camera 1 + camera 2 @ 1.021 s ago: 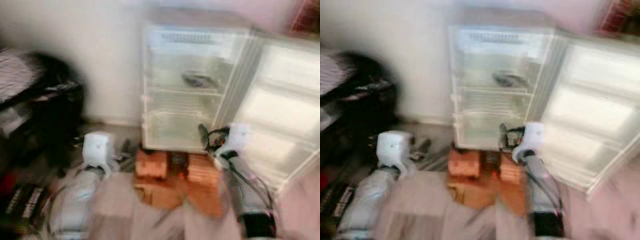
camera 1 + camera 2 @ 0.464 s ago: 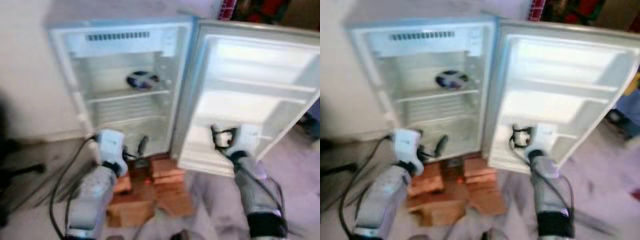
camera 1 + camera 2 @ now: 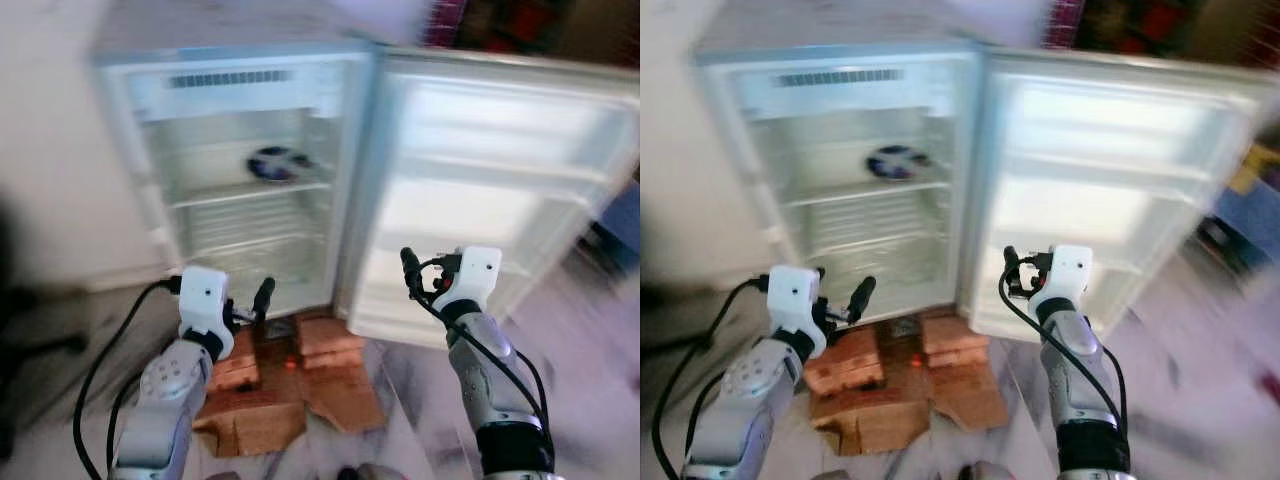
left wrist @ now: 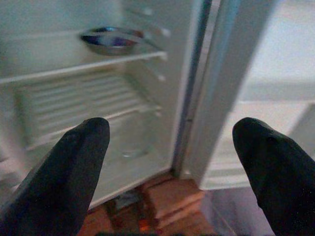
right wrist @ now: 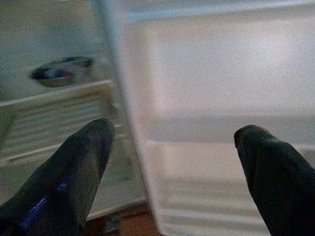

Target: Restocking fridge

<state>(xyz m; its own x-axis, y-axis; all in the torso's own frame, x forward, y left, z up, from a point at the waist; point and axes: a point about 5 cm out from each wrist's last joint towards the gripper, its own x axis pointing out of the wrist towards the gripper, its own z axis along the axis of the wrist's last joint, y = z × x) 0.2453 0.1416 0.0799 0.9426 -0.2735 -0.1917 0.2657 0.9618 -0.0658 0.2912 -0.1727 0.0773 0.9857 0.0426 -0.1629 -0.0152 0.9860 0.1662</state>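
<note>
A small white fridge (image 3: 160,200) stands open and its door (image 3: 500,200) is swung out to the right with bare door shelves. A dark patterned bowl (image 3: 278,162) rests on the upper wire shelf, also seen as the bowl (image 4: 112,39) from the left wrist. My left gripper (image 3: 262,297) hovers low in front of the fridge's bottom compartment, open and empty. My right gripper (image 3: 410,272) is held before the lower part of the door, open and empty. Both wrist views show the black fingers (image 5: 74,172) spread wide apart.
The fridge sits on reddish bricks (image 3: 325,335) with torn cardboard (image 3: 260,425) on the pale floor in front. A black cable (image 3: 110,370) trails along my left arm. A blue object (image 3: 620,225) lies past the door at the right edge.
The camera has swung to the right, so the fridge now sits left of centre and closer. Both arms stay raised before it, and the right gripper is at about the same height as half a second ago.
</note>
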